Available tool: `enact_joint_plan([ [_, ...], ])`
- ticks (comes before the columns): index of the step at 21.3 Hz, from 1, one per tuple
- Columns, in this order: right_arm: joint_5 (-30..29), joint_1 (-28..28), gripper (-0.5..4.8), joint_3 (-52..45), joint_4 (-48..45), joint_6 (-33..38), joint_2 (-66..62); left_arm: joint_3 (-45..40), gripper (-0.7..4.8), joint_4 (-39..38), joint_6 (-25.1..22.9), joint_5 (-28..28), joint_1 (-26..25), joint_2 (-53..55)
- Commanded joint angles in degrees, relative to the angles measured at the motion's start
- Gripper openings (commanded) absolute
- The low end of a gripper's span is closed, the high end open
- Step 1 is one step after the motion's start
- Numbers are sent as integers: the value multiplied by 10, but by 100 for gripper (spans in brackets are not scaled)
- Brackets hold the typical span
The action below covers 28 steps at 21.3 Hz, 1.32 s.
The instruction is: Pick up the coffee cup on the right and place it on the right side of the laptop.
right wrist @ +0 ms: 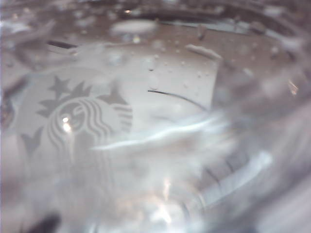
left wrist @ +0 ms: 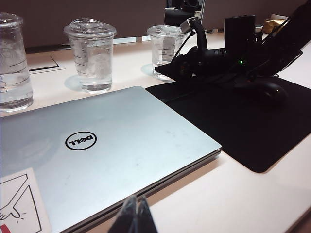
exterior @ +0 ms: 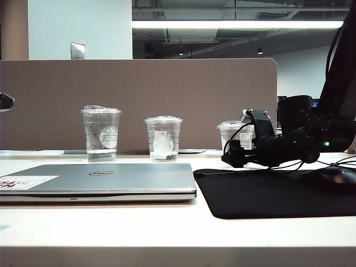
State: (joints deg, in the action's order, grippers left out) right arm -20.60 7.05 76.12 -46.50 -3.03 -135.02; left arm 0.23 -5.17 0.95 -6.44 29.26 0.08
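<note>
The coffee cup (exterior: 236, 132), clear plastic with a lid, stands at the back right of the table, just behind the black mat. My right gripper (exterior: 237, 153) reaches in low from the right, open, with the cup between its fingers; one dark finger (exterior: 233, 159) crosses the cup's base. The cup's clear wall (right wrist: 160, 121) fills the right wrist view and hides the fingers there. The silver laptop (exterior: 111, 178) lies closed at the front left. My left gripper (left wrist: 136, 201) is shut and empty, over the laptop's (left wrist: 121, 141) front edge.
Two more clear cups stand behind the laptop, a tall one (exterior: 100, 133) and a shorter one (exterior: 163, 138). A black mat (exterior: 267, 194) lies to the right of the laptop with a mouse (exterior: 338, 177) on it. A brown partition (exterior: 139, 94) closes off the back.
</note>
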Motion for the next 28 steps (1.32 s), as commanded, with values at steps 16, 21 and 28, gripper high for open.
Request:
enact_joint_plan([
  [16,-25,1,305,-7,-13,15,28,2,-5,5,-1,0,0,0],
  [21,-25,2,302,-61,-14,19,85,2,-5,5,-1,0,0,0],
  [28,-25,2,274,-215,-75,21,192,2,-5,5,-1,0,0,0],
])
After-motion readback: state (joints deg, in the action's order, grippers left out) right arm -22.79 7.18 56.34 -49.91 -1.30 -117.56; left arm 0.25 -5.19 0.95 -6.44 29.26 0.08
